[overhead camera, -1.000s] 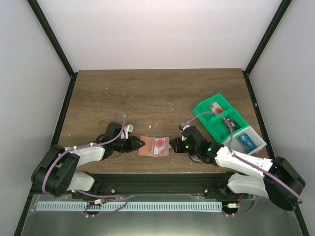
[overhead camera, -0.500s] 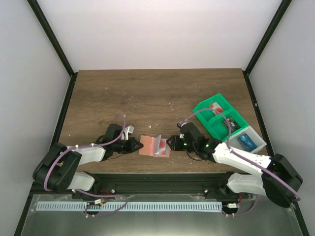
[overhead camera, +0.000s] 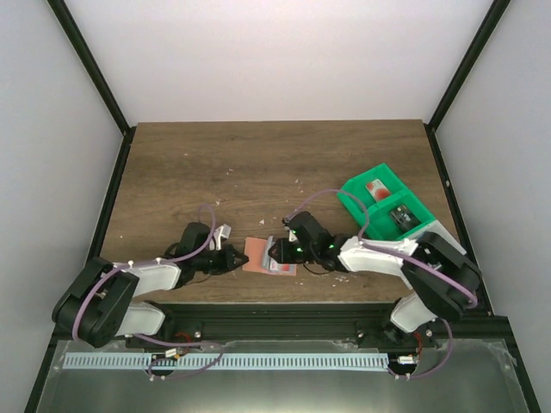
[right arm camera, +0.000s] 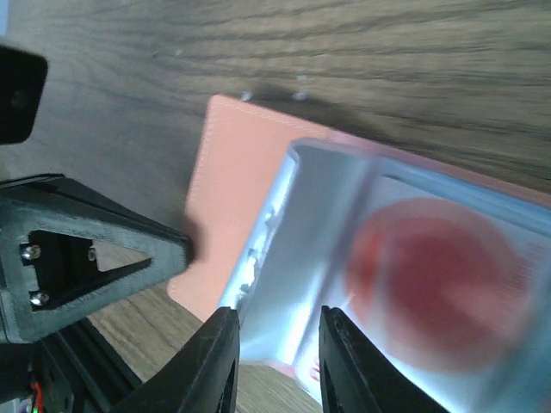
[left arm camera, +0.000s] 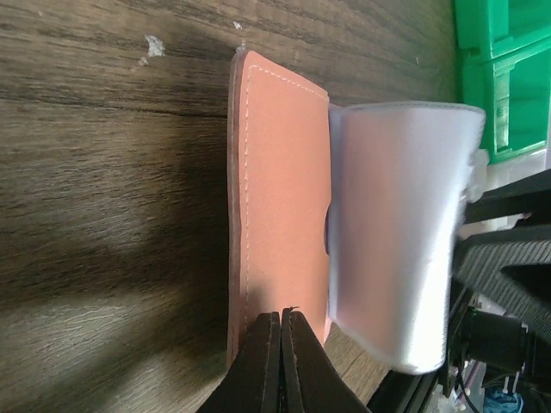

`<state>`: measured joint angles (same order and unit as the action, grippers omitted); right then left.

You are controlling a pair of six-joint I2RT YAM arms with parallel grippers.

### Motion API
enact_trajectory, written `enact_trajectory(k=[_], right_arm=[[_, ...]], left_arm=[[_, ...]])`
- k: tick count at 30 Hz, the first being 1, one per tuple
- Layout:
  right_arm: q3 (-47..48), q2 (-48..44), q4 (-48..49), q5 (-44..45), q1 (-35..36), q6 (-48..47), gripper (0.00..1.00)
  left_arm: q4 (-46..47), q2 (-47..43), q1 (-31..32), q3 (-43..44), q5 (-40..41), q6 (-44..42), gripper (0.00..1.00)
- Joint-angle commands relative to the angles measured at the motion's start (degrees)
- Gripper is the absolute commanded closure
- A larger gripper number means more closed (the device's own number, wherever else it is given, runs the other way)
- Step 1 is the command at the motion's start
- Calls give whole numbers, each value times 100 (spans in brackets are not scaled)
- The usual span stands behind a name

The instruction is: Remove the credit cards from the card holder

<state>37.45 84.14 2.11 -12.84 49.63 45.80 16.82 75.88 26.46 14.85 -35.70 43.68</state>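
Observation:
The tan-pink card holder (overhead camera: 256, 255) lies open near the table's front edge. It also shows in the left wrist view (left arm camera: 280, 198) and the right wrist view (right arm camera: 232, 198). My left gripper (overhead camera: 240, 258) is shut, its tips (left arm camera: 281, 317) resting on the holder's left half. My right gripper (overhead camera: 275, 252) is open, and its fingers (right arm camera: 280, 344) straddle the raised light blue inner flap (right arm camera: 318, 258). A red and white card (right arm camera: 430, 275) shows blurred in the pocket beyond the flap. The flap stands up in the left wrist view (left arm camera: 396, 232).
A green compartment tray (overhead camera: 353, 191) stands at the right, holding a red and white card (overhead camera: 376, 185) and a dark card (overhead camera: 402, 215). Its corner shows in the left wrist view (left arm camera: 508, 77). The left gripper's black body (right arm camera: 86, 258) sits close to the holder's left edge.
My right gripper has moved left over the holder, and the light blue flap is now between its fingers. The left gripper has stayed on the holder.

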Motion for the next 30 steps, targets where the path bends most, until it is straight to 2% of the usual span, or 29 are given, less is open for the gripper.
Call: enact_trajectory(k=[1,8,14,17,21,23,26,30], right_arm=[[537,553,386,-222,307,-177,73],[666,887,255,-218,337,-415,68],[498,418,-135,350,323,-589,70],[263,95,60,236,282,-581,70],[-24,-302,225,239,222,-522,59],[-183,-542,296,236,161,-455,58],[-431,-861,290,331,54,-361,63],[-796,-1193,392,595,-74,-155,77]], left_arm=[[259,-105,6,-101,-101,121,100],[151,-331,9,-202,-106,216,100],[46,-532,9,-269,-90,290,100],[11,-635,13,-292,-73,326,100],[-92,-732,17,-289,-60,343,100],[-137,-798,18,-326,-64,372,100],[-131,-907,49,-433,-35,448,100],[-109,-1022,87,-508,-29,593,100]])
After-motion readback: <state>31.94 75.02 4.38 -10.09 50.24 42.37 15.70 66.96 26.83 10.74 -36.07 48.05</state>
